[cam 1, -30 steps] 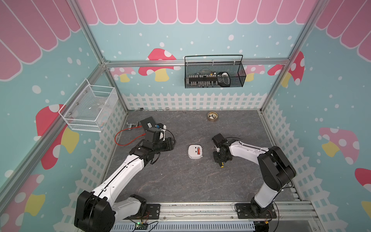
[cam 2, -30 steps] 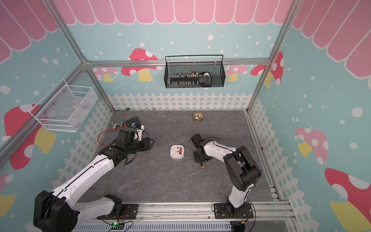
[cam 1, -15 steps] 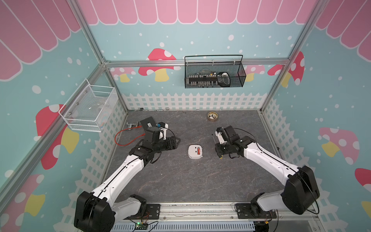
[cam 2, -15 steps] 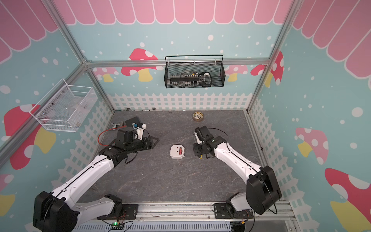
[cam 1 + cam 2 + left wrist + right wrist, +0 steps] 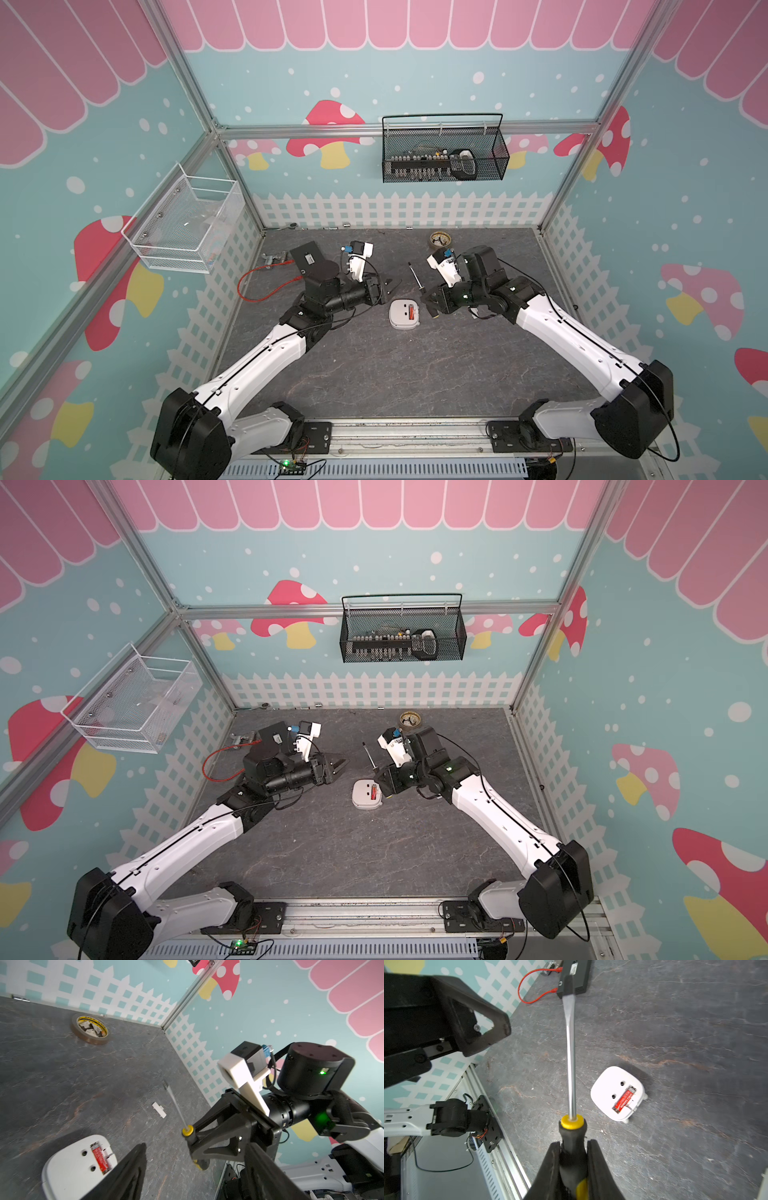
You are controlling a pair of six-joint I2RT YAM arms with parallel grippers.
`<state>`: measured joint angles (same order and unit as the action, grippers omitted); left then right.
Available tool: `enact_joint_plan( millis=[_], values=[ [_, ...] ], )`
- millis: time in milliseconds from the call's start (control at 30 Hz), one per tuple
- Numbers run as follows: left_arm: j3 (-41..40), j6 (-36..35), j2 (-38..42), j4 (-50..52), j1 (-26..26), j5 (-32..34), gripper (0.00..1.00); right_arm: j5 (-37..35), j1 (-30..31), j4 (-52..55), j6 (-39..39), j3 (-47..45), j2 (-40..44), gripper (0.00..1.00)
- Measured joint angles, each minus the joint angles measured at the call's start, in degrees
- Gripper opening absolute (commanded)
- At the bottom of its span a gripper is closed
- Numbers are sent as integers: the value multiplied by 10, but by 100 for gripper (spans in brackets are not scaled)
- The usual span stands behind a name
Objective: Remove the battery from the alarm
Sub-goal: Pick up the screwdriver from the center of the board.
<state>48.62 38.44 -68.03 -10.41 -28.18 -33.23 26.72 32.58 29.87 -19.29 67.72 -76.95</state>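
Teal mushroom-print walls (image 5: pixel 415 83) — white picket trim (image 5: pixel 395 212) — grey stone floor (image 5: pixel 415 374).

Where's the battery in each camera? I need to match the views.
In a top view: battery mid-picture, in the alarm's back.
In a top view: battery mid-picture, in the alarm.
Left wrist: in the alarm, tape roll beyond.
Right wrist: in the alarm, beside the screwdriver shaft.
Shared landmark: the white alarm.
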Motion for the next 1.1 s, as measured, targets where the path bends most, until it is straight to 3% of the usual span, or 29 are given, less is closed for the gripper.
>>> enact_joint_plan(
  millis=[400,567,733,833,867,1033,1100],
  values=[
    [0,17,-38,-40,-4,12,71,60,31,-31,0,7,-3,0],
    [0,21,-49,-49,-4,13,54,73,41,-35,0,7,-3,0],
    [-2,28,-52,-59,-4,13,27,77,43,-43,-1,7,-3,1],
    [-4,38,-52,-72,-5,7,3,73,43,-43,-3,7,-3,6],
    [-4,57,-51,-87,-5,-7,0,68,43,-43,-1,6,-4,8],
    [-35,101,-48,-149,9,-35,0,73,47,-54,-2,2,-4,22],
    [-58,131,-49,-186,21,-53,0,74,50,-63,-8,-5,-4,42]
  ],
)
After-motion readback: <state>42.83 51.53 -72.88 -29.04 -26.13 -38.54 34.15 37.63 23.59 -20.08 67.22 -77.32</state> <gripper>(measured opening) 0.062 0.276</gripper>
